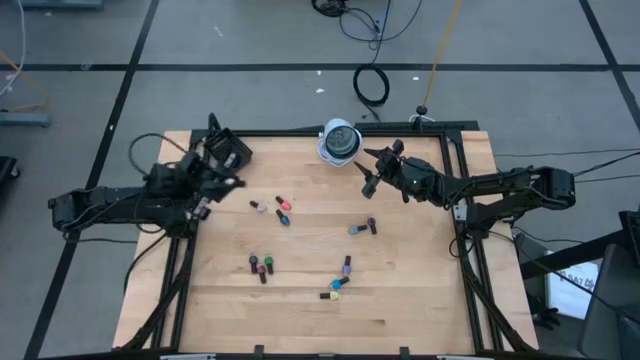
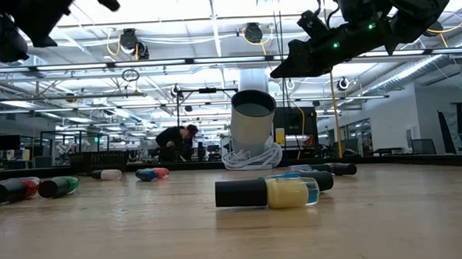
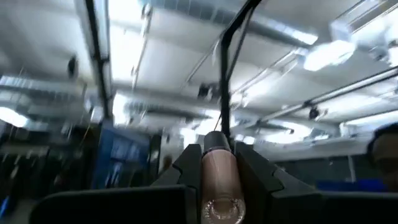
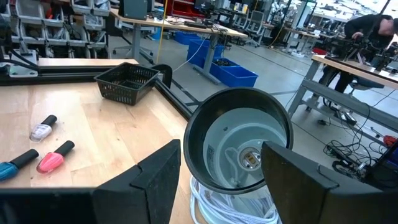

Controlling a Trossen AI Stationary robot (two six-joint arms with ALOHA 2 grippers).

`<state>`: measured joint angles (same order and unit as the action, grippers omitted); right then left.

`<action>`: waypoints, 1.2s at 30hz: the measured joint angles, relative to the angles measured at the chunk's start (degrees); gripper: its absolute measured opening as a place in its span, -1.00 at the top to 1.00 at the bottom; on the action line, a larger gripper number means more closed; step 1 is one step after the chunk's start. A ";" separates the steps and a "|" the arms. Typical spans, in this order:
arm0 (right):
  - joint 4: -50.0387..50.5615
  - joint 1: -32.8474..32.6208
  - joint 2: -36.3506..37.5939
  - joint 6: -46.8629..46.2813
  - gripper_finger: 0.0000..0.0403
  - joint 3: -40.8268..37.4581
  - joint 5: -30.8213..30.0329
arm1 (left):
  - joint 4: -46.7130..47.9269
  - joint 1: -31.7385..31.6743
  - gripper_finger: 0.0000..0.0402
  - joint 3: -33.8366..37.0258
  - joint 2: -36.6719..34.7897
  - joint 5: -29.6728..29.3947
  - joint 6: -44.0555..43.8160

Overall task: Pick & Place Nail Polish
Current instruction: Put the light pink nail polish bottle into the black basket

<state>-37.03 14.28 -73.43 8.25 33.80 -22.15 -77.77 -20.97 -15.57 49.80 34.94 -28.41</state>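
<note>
nail polish (image 3: pixel 219 180) pinched in raised left gripper (image 3: pixel 219 163)

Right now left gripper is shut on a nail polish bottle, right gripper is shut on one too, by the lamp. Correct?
Not quite. The right gripper is open and empty, its fingers framing the lamp in the right wrist view. The left gripper is shut on a nail polish bottle, as you said.

Bright ceiling lights (image 2: pixel 125 40), perhaps workbenches (image 4: pixel 180 25) behind.
</note>
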 joint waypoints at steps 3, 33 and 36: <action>0.00 0.00 0.00 0.02 -0.04 0.00 0.00 | 14.16 0.11 0.74 0.02 0.13 3.25 7.14; 0.16 -0.04 0.00 -0.08 -0.04 0.00 0.02 | 77.85 -1.98 0.74 0.02 0.07 -87.61 -3.37; 0.16 -0.04 0.00 -0.09 -0.04 0.00 0.02 | 79.79 -3.71 0.74 0.02 0.07 -87.45 -6.70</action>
<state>-36.86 14.24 -73.43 8.16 33.80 -22.13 2.02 -24.69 -15.55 49.87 -52.52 -35.11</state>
